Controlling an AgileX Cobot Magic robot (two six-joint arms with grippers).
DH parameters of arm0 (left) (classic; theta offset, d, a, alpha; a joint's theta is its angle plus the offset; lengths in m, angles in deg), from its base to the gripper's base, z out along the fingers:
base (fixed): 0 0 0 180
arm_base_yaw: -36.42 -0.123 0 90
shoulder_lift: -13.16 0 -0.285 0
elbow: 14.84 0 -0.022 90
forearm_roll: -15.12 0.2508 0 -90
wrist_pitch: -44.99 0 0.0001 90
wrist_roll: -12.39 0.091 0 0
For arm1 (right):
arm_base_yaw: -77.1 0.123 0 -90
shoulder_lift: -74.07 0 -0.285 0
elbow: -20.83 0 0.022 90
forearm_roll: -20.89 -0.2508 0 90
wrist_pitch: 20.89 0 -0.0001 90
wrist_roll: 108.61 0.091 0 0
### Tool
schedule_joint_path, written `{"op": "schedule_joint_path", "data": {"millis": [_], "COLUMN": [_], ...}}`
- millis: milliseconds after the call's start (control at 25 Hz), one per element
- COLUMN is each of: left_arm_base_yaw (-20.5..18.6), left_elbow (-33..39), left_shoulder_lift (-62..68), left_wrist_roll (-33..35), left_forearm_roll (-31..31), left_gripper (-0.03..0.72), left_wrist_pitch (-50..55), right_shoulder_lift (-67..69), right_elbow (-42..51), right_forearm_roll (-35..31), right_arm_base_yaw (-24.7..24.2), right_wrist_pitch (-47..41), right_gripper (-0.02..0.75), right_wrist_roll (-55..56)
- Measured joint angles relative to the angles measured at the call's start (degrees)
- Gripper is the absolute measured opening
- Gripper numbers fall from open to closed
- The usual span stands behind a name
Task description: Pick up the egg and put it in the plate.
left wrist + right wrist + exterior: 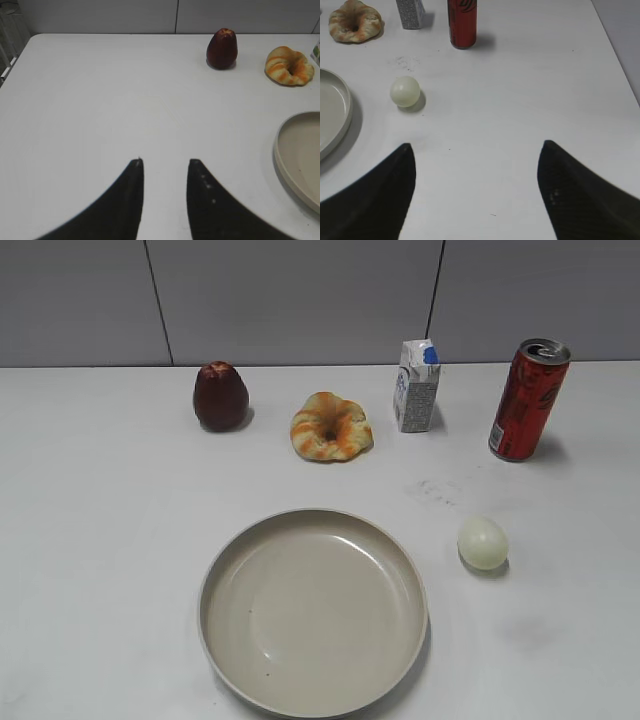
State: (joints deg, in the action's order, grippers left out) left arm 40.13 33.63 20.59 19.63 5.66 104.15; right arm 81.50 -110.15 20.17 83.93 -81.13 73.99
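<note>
Currently the egg (pixel 483 542) sits on the white counter (pixel 100 540), just right of the plate (pixel 312 612) and not touching it; it lies outside the rim. Plate holds nothing. Right wrist view: egg (pixel 405 91) ahead and to the left of the right gripper (pixel 476 146), plate rim (pixel 340 117) at the left edge. Jaws of the right gripper are spread wide, nothing between them, only bare counter. Left wrist view: left gripper (pixel 165 161) hangs over bare counter well left of the plate (pixel 300 155); its jaws stand a narrow gap apart, parted, gripping nothing.

Back row along the far side of the counter, left to right in the exterior view: dark red fruit (pixel 220 396), ring-shaped pastry (pixel 331 426), small milk carton (pixel 417 386) with a blue cap, red can (pixel 528 399) standing upright with its top opened. All four are well apart from the plate and egg. Faint smudges on the counter between carton and egg.
</note>
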Motion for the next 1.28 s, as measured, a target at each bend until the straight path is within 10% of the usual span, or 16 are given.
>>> {"op": "schedule_joint_path", "data": {"millis": [520,1280], "left_arm_base_yaw": [0.0,0.0], "left_elbow": [0.0,0.0], "left_shoulder_lift": [0.0,0.0], "left_wrist_roll": [0.0,0.0], "left_forearm_roll": [0.0,0.0], "left_gripper": [0.236,0.236], "left_wrist_pitch": [0.0,0.0], "right_shoulder_lift": [5.1,82.6], "right_elbow": [-1.6,-25.6], "right_forearm_roll": [0.0,-7.8], "right_arm_base_yaw": [0.0,4.2], "right_wrist_pitch": [4.2,14.5], "right_gripper": [0.575,0.575], "right_wrist_roll": [-0.9,-1.9]}}
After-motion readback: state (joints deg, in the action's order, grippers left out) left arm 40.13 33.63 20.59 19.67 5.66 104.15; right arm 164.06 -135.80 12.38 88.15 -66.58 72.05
